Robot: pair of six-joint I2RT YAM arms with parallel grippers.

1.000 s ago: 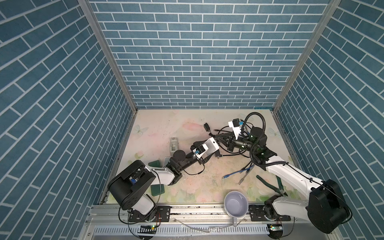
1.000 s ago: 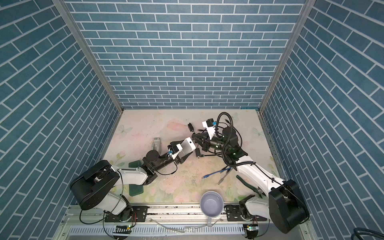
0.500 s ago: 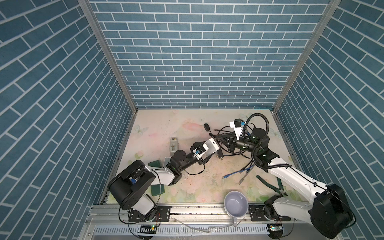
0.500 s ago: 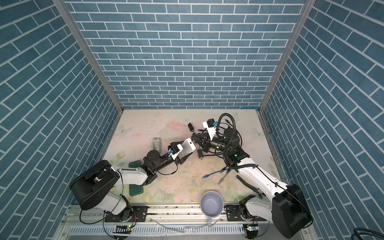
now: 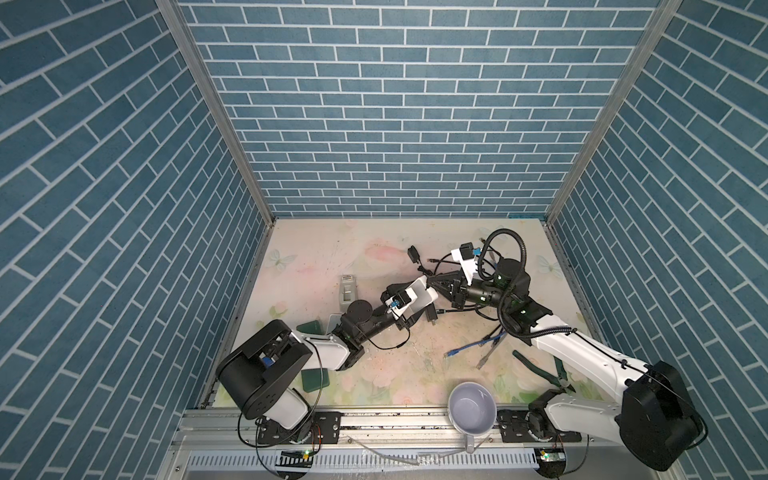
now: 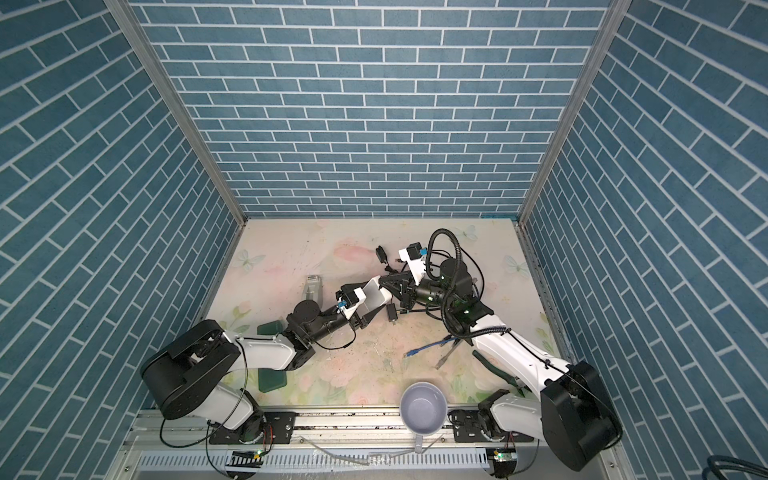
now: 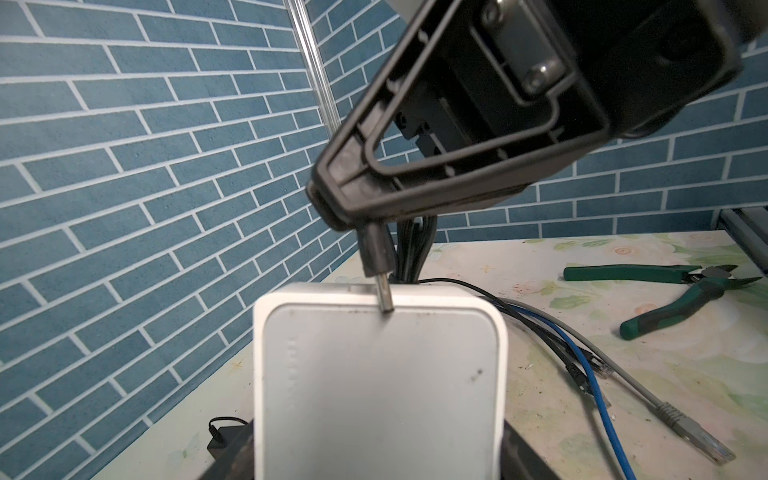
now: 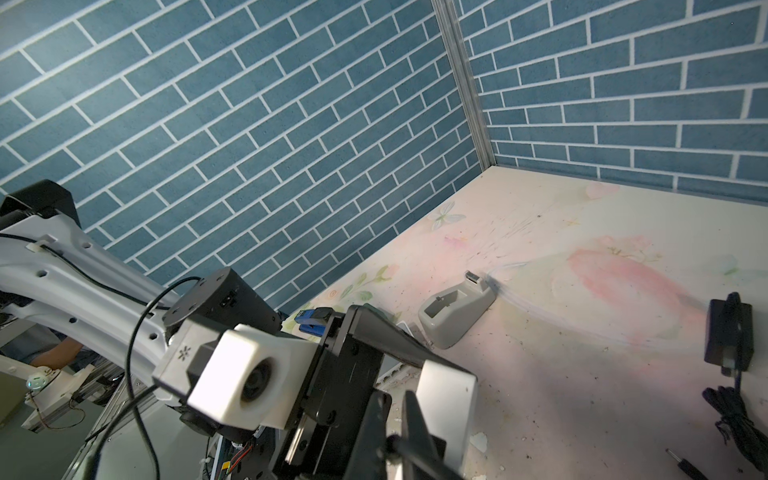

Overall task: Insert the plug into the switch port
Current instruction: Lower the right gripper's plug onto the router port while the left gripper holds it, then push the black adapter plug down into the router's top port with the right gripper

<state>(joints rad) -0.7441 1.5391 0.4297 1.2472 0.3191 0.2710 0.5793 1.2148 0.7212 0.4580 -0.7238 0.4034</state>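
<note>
- In both top views: left hand (image 5: 415, 297) clamped on white switch (image 5: 424, 292), held above the middle of the counter (image 5: 332, 249); right hand (image 5: 433, 283) meets it.
- Left wrist view: right hand pinched together on black plug (image 7: 376, 249); its metal pin lies against the switch's upper edge (port hidden).
- Right wrist view: switch seen edge-on, close ahead.

Left tool (image 5: 415, 300) clamped wide, right tool (image 5: 431, 283) pinched narrow, tips nearly meeting.
</note>
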